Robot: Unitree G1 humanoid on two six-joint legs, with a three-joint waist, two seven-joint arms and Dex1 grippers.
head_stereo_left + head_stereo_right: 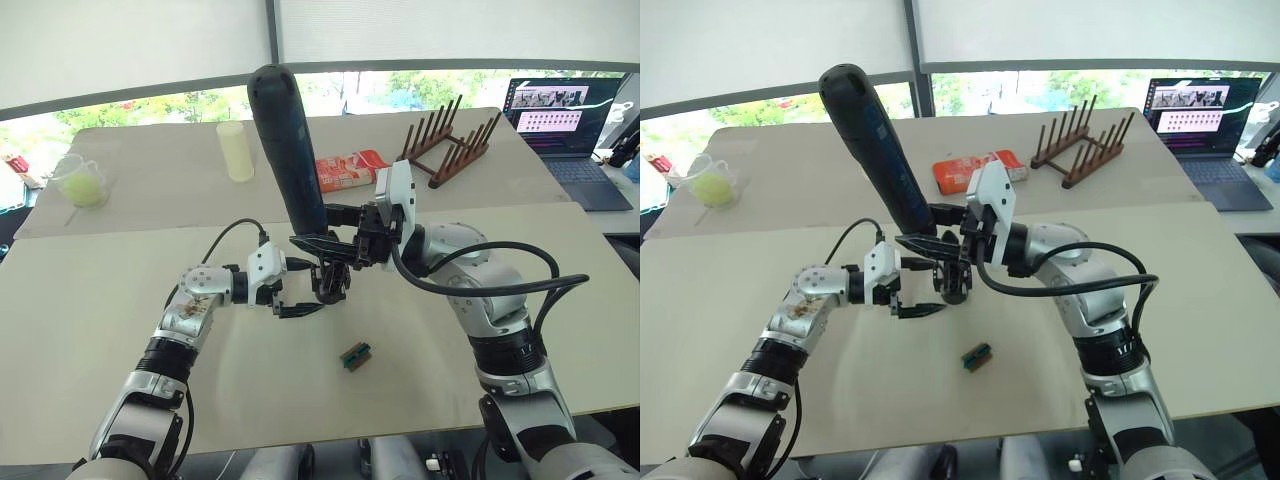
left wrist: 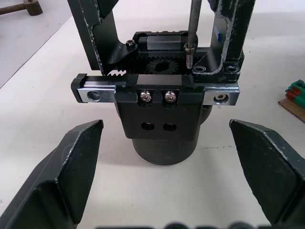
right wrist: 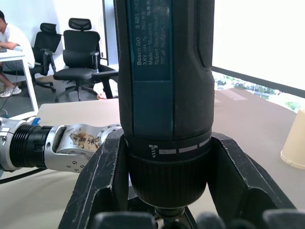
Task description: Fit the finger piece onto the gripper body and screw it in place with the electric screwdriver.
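Observation:
The gripper body [image 2: 164, 114] stands on the table on its rounded base, with two black fingers rising from its toothed rail. The finger piece [image 2: 228, 33] sits upright on the rail's end. My right gripper [image 1: 325, 245] is shut on the electric screwdriver [image 1: 290, 150], holding it nearly upright above the body. Its thin bit [image 2: 192, 28] comes down onto a screw beside the finger piece. My left gripper [image 1: 297, 305] is open, with one finger [image 2: 71, 171] on each side of the base and a gap to it.
A small green-brown block [image 1: 356, 355] lies near the front. Farther back are a pale yellow cup [image 1: 236, 150], a red packet [image 1: 345, 170], a wooden rack [image 1: 450, 140], a measuring jug [image 1: 80, 182] and a laptop [image 1: 560, 110]. A seated person [image 3: 9, 38] shows beyond office chairs.

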